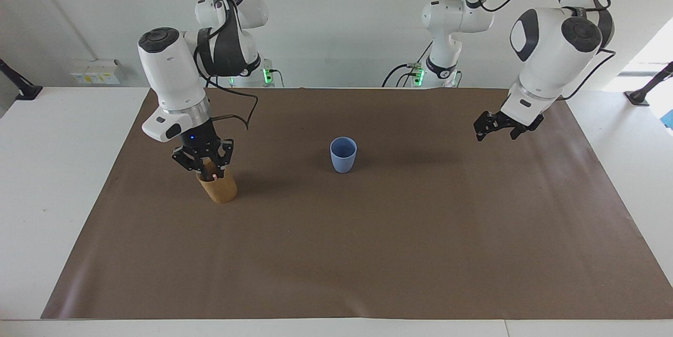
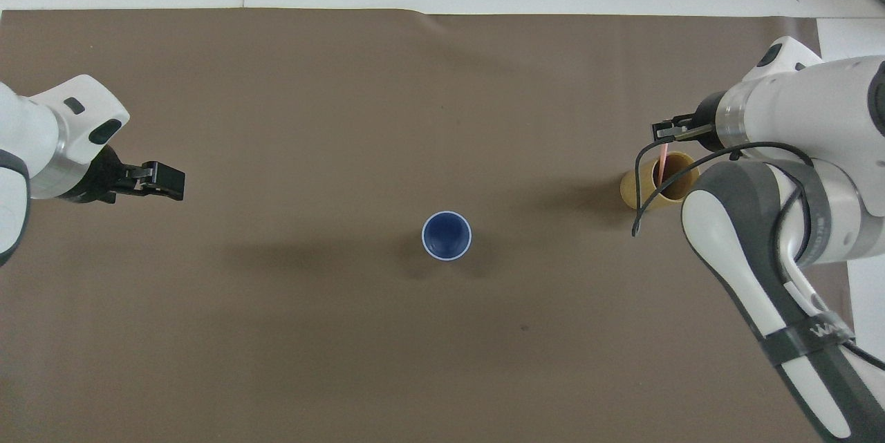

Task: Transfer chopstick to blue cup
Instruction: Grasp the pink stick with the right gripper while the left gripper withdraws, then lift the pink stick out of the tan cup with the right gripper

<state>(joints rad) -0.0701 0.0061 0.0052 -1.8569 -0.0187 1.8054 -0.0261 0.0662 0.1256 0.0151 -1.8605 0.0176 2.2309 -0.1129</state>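
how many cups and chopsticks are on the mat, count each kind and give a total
blue cup: 1
tan cup: 1
chopstick: 1, standing in the tan cup
total: 3

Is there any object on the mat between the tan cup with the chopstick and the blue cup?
Nothing visible. Only bare brown mat lies between the tan cup, which holds the chopstick, and the blue cup.

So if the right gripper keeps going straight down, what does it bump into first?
Probably the chopstick, whose tip sits right at the right gripper. Just below is the tan cup it stands in. Whether they already touch is hard to tell.
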